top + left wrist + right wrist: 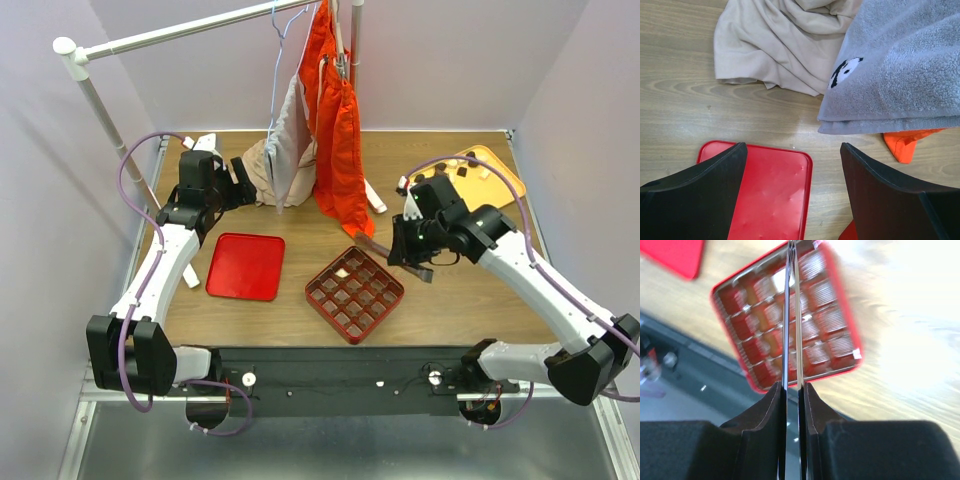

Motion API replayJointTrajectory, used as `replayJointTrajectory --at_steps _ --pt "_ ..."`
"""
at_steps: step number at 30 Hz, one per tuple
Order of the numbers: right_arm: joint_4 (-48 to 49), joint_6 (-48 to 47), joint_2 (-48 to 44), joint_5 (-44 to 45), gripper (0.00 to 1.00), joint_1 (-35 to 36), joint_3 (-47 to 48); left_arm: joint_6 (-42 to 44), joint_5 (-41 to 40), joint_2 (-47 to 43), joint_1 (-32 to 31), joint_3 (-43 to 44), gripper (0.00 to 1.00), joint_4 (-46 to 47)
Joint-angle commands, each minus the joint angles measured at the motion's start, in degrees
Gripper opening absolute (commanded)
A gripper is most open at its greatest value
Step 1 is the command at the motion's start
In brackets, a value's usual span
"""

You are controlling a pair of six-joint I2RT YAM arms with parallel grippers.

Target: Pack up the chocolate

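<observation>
The chocolate (462, 168) is several small dark and cream lumps on the yellow-orange tray (495, 165) at the back right. One cream lump (343, 272) sits in a cell of the red gridded box (355, 293), which also shows in the right wrist view (830, 320). My right gripper (405, 250) (792, 386) is shut on thin metal tongs (791, 315), their blades almost together, held over the box's far right side. The tongs hold no lump. My left gripper (243, 186) (792, 146) is open and empty above the red lid (772, 195).
The flat red lid (246, 265) lies left of the box. A beige cloth (780, 45) lies behind it. A grey towel and orange clothes (335, 130) hang from a rack (180, 32) over the table's back middle.
</observation>
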Motion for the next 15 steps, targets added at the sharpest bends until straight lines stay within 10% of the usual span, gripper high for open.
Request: replayJointTrajectory --at_steps 1,15 --pt "-6.2 -1.0 -1.0 18.6 0.22 0.0 5.5 1.0 -1.8 -1.6 -0.1 0.0 0.85 -1.8" --pt "8.0 -1.0 7.5 25.5 0.24 -19.6 5.1 3.0 -2.4 -1.4 0.0 0.5 0.85 -2.6"
